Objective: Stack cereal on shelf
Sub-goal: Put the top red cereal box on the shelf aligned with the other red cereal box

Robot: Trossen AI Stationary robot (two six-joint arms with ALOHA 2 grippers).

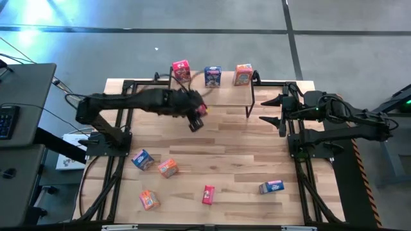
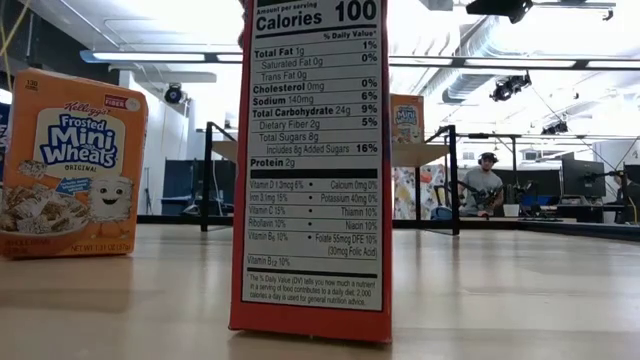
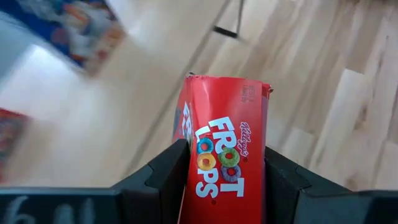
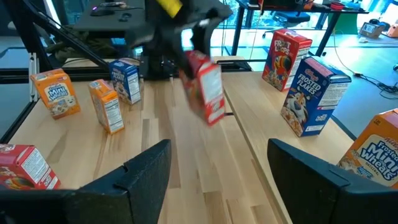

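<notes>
Red cardboard Froot Loops mini cereal box (image 3: pixel 224 155) was clenched in the left end effector (image 1: pixel 196 117) just before the light wooden shelf (image 1: pixel 226 94); best set down upright, clear of three shelved boxes; right end effector (image 1: pixel 280 117) waited released over the worktop (image 1: pixel 244 154).

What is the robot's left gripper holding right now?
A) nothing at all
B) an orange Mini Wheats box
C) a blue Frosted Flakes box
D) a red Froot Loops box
D: in the left wrist view the left gripper is shut on the red Froot Loops box, one dark finger against each side.
</notes>
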